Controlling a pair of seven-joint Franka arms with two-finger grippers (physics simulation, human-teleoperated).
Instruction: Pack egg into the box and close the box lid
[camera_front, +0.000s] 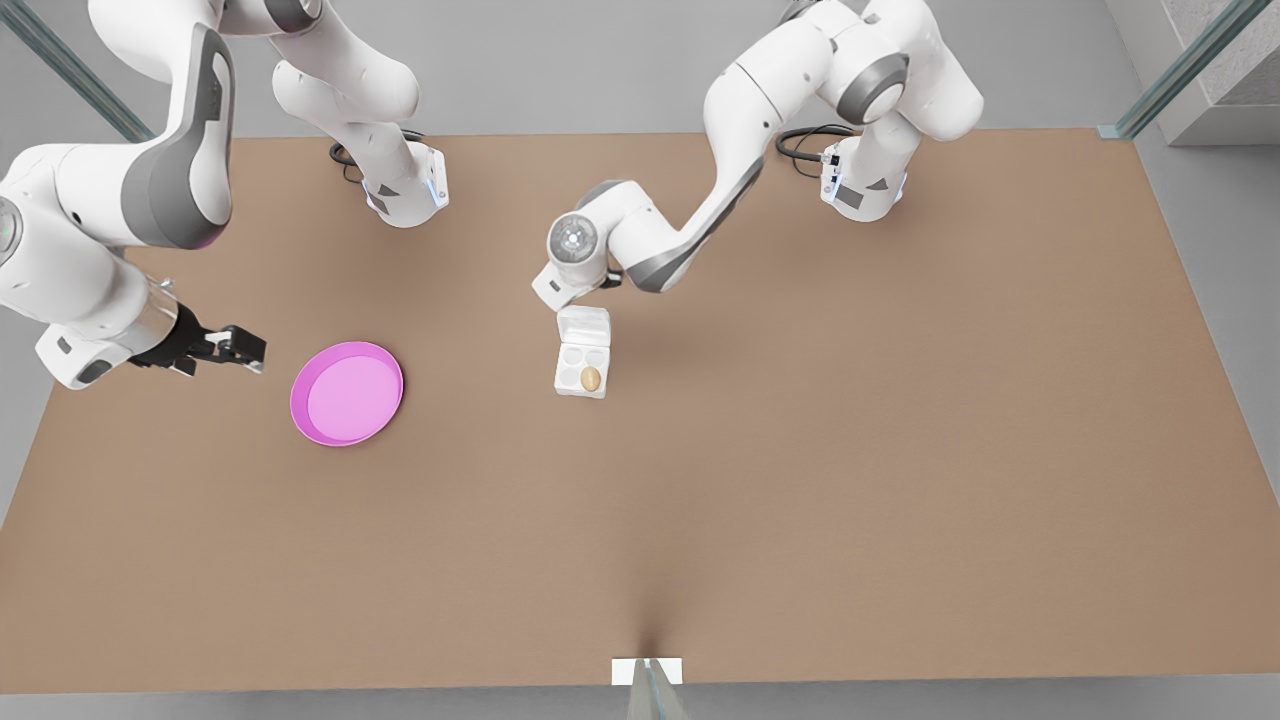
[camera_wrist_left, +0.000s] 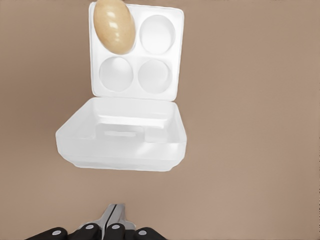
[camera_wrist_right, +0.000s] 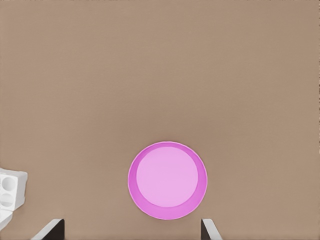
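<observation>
— What sort of place is this?
— A simulated robot lab, not a home. Two white Franka arms (camera_front: 700, 200) are bolted onto a bare brown rectangular surface (camera_front: 800, 480).
— Anything around it?
— Plain grey floor (camera_front: 600, 60), and slanted metal frame struts (camera_front: 1180, 70) at the corners.

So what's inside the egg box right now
The egg sits in one corner cup of the box; the other three cups are empty. The box lid lies open. The left gripper is shut beside it; the right gripper is open near the pink plate.
</observation>
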